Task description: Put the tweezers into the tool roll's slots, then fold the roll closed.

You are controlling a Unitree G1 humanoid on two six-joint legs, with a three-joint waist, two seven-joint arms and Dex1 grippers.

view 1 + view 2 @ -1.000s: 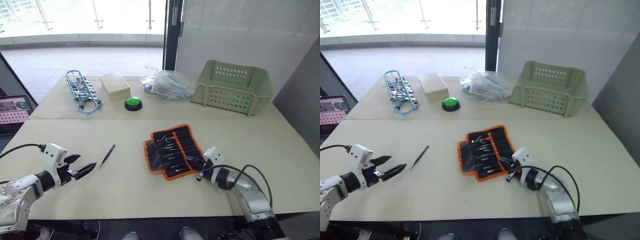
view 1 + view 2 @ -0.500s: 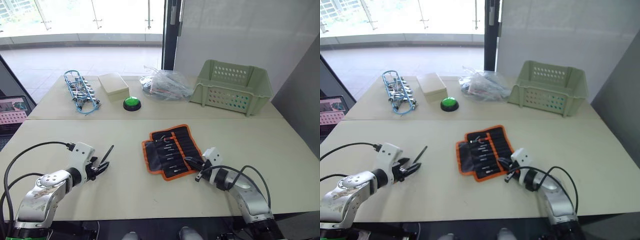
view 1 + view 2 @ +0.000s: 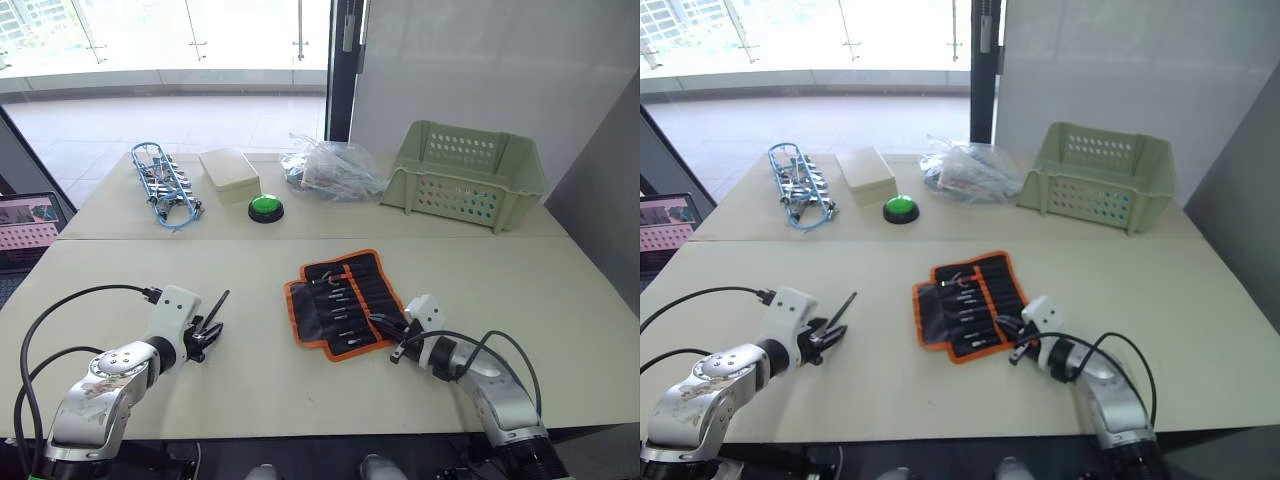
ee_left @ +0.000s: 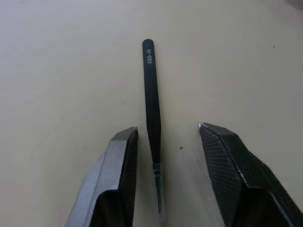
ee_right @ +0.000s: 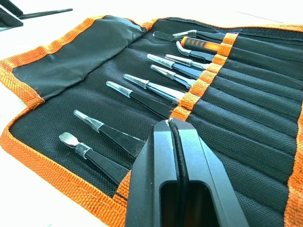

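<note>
One slim black pair of tweezers (image 3: 215, 309) lies loose on the table, left of the tool roll. My left gripper (image 3: 204, 336) is at its near end. In the left wrist view the tweezers (image 4: 150, 94) lie between the two fingers (image 4: 118, 161), which stand apart and do not touch them. The tool roll (image 3: 345, 300), black with orange edging, lies open and flat at the table's middle. Several tweezers (image 5: 151, 90) sit in its slots (image 5: 246, 85). My right gripper (image 3: 387, 327) rests shut at the roll's near right corner.
Along the far side stand a pale green perforated basket (image 3: 465, 175), a clear plastic bag (image 3: 335, 170), a green button (image 3: 265, 207), a beige box (image 3: 229, 172) and a blue-wire bundle of clips (image 3: 163, 185). A laptop (image 3: 25, 222) sits off the table's left edge.
My left arm has moved forward and right until its fingers straddle the loose tweezers, and the fingers have narrowed. The right arm and the roll have not moved.
</note>
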